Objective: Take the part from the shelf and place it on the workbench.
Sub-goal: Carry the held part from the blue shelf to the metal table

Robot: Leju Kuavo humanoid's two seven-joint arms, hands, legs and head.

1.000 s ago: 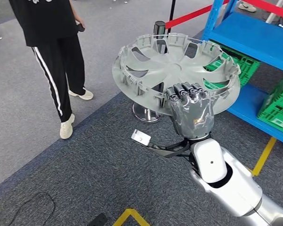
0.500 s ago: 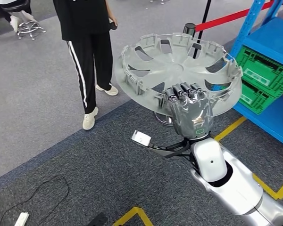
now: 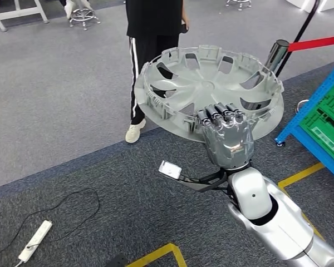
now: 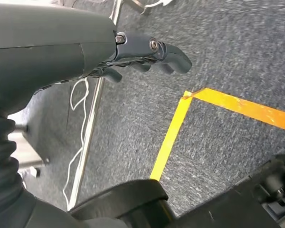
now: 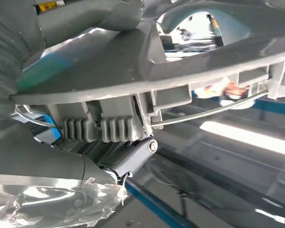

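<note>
The part is a large grey wheel cover (image 3: 207,89), held level with its ribbed inner side up, out in front of me over the floor. My right hand (image 3: 226,136) grips its near rim, fingers (image 3: 217,113) hooked over the edge. The right wrist view shows the cover's rim and clips (image 5: 127,80) close up, with the thumb on one face and a dark finger (image 5: 134,154) on the other. My left hand (image 4: 148,52) hangs over the carpet with its fingers loosely curled and nothing in them.
A person in black trousers (image 3: 150,61) stands just beyond the cover. A blue shelf with green crates (image 3: 325,122) stands at the right. A stanchion with red tape (image 3: 279,53) is behind the cover. A power strip and cable (image 3: 35,239) and yellow floor tape (image 3: 157,256) lie on the carpet.
The whole scene has slid to the right as I turn left: the shelf has drifted toward the right edge and the person toward the centre. The cover stays gripped in my right hand.
</note>
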